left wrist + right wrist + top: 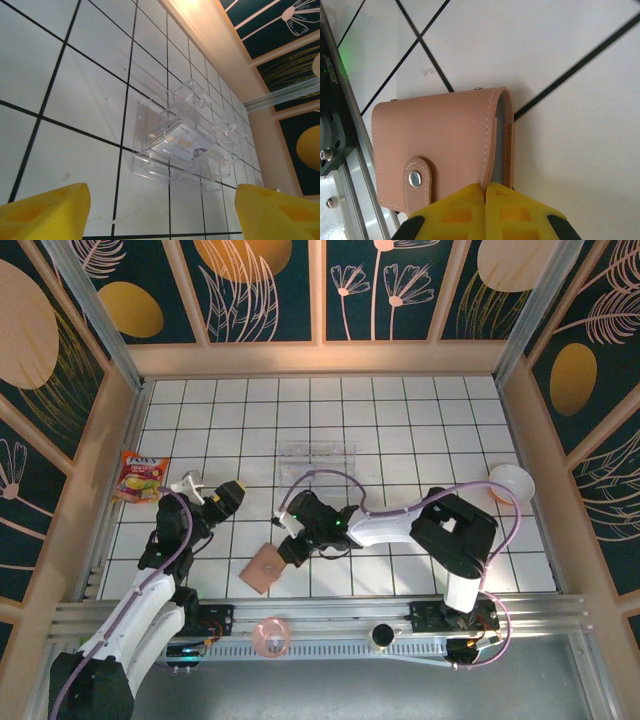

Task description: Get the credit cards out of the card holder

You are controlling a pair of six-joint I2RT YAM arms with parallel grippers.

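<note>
Seeing right gripper (485, 195) pinched shut on cover edge of card holder (435, 145), bottom centre. Left gripper (162, 205) spread wide, clear tray (150, 110) holding whitish card (180, 145) mid-frame.

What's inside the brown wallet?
The card holder is folded shut, with its snap strap lying over the front. Only a grey strip of lining peeks out at the open edge. Any cards inside are hidden by the cover.
</note>
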